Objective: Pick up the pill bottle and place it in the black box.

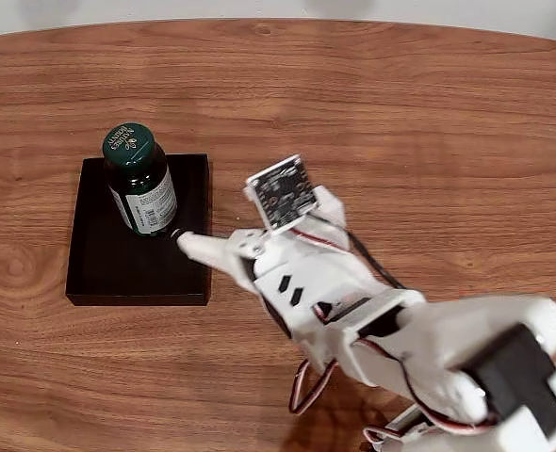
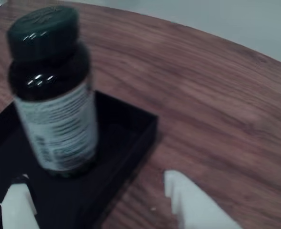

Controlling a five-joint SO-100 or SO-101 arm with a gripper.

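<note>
Surface: wooden table point(image 1: 372, 104) with horizontal grain; pale wall strip along the top edge in the fixed view.

Arm: white SO-100-type arm point(image 1: 400, 330) enters from 5 o'clock in the fixed view and reaches toward 10 o'clock; a small circuit board point(image 1: 280, 193) sits on its wrist.

Gripper point(image 2: 100, 202): fingers apart, nothing between them. In the wrist view one white finger point(image 2: 16, 207) is over the box interior at 7 o'clock, the other over bare wood at 5 o'clock, just outside the box wall. In the fixed view one fingertip point(image 1: 186, 243) lies close to the bottle's base; contact cannot be confirmed.

Pill bottle point(image 1: 142, 184): dark amber body, dark green screw cap with pale lettering, white-green label. Standing on its base, long axis vertical, cap up. In the wrist view it point(image 2: 52, 95) appears slightly blurred and leaning, at 10 o'clock from the fingers.

Black box point(image 1: 108, 273): shallow matte black tray with low walls, at 9 o'clock on the table in the fixed view. In the wrist view its near corner point(image 2: 145, 129) shows.

Contents: pill bottle only, placed in the upper middle part of the box as the fixed view shows it, clear of the right wall.
</note>
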